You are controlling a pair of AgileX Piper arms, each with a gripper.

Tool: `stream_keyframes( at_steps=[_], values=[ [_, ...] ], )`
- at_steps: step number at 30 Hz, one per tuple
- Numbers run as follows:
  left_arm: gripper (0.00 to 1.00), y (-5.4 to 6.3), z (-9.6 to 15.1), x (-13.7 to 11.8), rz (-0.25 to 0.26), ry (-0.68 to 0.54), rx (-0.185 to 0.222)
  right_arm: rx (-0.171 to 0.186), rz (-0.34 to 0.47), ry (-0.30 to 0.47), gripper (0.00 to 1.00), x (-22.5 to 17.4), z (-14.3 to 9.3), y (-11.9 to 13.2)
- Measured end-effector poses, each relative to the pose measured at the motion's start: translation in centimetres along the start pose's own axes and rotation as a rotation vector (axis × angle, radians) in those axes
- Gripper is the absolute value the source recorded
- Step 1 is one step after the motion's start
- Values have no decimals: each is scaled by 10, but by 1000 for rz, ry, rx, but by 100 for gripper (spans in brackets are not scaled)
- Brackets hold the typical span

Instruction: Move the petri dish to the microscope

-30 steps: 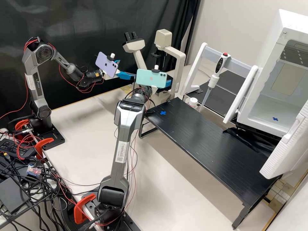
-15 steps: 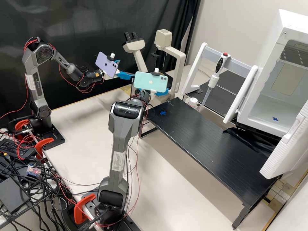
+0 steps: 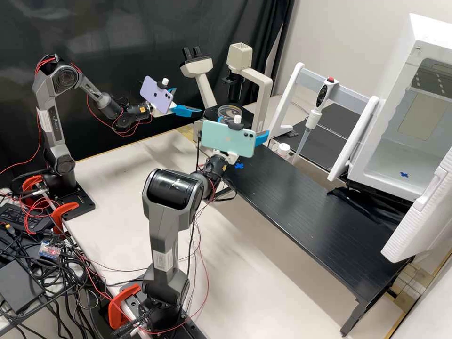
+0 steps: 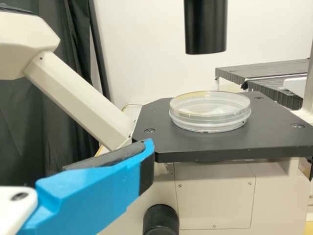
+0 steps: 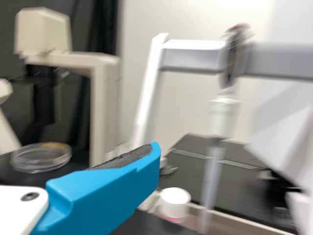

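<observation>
High view: petri dish point(image 3: 230, 111) sits flat approx. mid-stage on microscope point(image 3: 259, 81), in from the 4 corners of blk stage point(image 4: 269, 142). L gripper point(image 3: 188, 101) near stage, its 2 fingers open, nothing btwn. R gripper point(image 3: 261, 137) near microscope end of blk counter point(image 3: 301, 207), fingers also open, w/ no load.

Petri dish point(image 4: 210, 117): clear, round, shallow, lying flat on black stage point(image 4: 161, 142), below dark cylinder point(image 4: 206, 29). Microscope point(image 4: 215, 193): cream-coloured, upright.
</observation>
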Motion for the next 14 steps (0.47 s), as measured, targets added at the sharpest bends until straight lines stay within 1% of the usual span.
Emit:
stream_keyframes(
  at_steps=[1, 2, 3, 7, 9, 10, 13, 14],
  values=[
    [100, 0, 0, 0, 0, 0, 0, -4, 55, -4, 100, -7, 2, 7],
    [100, 0, 0, 0, 0, 0, 0, -8, 86, -22, 100, -14, 6, 10],
    [100, 0, 0, 0, 0, 0, 0, -19, 134, -38, 100, -21, 9, 16],
    [100, 0, 0, 0, 0, 0, 0, -29, 239, -117, 100, -43, 22, 31],
    [100, 0, 0, 0, 0, 0, 0, -34, 267, -136, 100, -52, 30, 39],
    [100, 0, 0, 0, 0, 0, 0, -32, 275, -135, 100, -55, 31, 41],
    [100, 0, 0, 0, 0, 0, 0, 9, 298, -143, 100, -66, 41, 49],
    [100, 0, 0, 0, 0, 0, 0, 16, 300, -143, 100, -67, 43, 50]
  ],
)
